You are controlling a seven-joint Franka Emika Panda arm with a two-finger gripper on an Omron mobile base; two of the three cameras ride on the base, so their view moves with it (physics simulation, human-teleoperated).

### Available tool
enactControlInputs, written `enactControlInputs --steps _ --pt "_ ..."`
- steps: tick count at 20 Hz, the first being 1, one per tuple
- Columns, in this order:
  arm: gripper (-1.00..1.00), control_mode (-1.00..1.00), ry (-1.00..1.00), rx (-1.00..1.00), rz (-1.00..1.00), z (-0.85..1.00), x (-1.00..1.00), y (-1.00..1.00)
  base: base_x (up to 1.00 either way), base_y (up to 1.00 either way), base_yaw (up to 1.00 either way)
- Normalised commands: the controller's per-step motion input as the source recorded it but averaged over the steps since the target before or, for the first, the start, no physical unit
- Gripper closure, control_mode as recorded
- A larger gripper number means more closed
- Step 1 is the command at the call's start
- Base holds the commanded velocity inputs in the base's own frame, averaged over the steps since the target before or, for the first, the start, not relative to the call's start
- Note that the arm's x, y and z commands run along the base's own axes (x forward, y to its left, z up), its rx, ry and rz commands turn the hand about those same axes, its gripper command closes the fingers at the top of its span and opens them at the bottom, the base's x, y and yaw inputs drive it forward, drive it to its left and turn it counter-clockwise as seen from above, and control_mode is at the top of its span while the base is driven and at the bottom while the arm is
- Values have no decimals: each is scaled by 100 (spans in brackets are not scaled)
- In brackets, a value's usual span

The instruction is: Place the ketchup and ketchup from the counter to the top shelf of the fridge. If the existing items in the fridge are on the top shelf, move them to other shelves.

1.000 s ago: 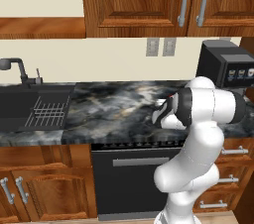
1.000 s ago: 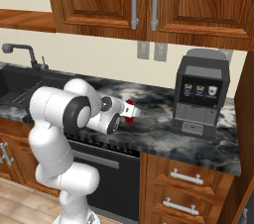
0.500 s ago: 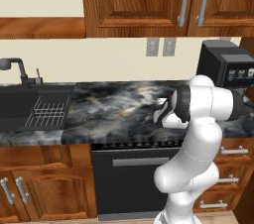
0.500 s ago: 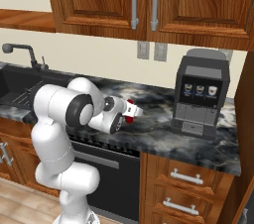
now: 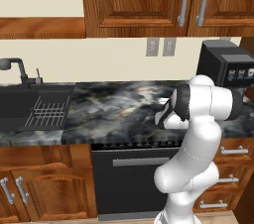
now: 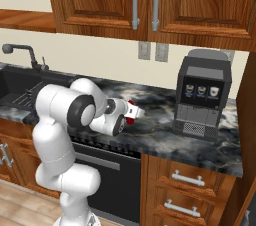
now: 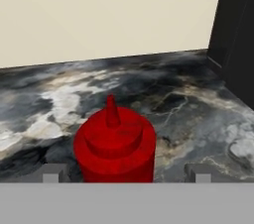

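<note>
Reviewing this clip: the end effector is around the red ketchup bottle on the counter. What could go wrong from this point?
1. The end effector straddles the dark red squeeze bottle with pointed nozzle with gaps either side; an uneven close might tip it onto the dark marbled stone counter.
2. The fingertips sit around the wide shoulder; the grip could slip on lifting.
3. The black coffee machine stands close by; a wide swing might clip it.

Counter point(image 7: 188, 94) open around the ketchup point(image 7: 115, 143); coffee machine point(image 7: 238, 34) blocks the right — wall behind.
</note>
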Motion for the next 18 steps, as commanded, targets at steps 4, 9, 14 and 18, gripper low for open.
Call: enactControlInputs --steps 4,9,14,18 --pt "100 -100 0 0 0 0 3 0 0 0 0" --pt "100 -100 0 0 0 0 0 0 0 0 0" --pt "100 -100 0 0 0 53 -20 3 0 0 0" --pt "100 -100 0 0 -2 96 -45 5 0 0 0"
